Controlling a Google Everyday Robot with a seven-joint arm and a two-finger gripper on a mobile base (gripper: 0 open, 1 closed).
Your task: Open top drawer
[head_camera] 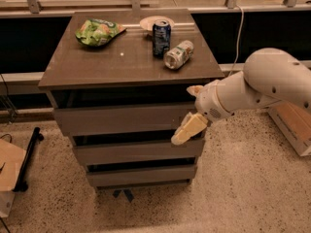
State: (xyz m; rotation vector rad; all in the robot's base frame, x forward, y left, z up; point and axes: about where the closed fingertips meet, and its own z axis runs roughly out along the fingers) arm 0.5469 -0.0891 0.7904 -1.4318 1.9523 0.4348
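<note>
The top drawer [121,118] is the uppermost and widest of three grey-brown flat fronts in the cabinet, with a dark gap above it under the tabletop. Its front sits about flush with the fronts below. My gripper [189,110] is at the right end of that front. It is open: one cream finger [194,89] is near the drawer's upper right corner and the other [187,129] hangs down over the gap above the middle drawer [131,150]. My white arm reaches in from the right.
On the cabinet top [97,62] lie a green chip bag [97,31], an upright blue can [161,38], a tipped-over can [178,54] and a white bowl [151,22]. The bottom drawer [141,174] is below. A cardboard box [291,125] stands at right, a black stand [28,157] at left.
</note>
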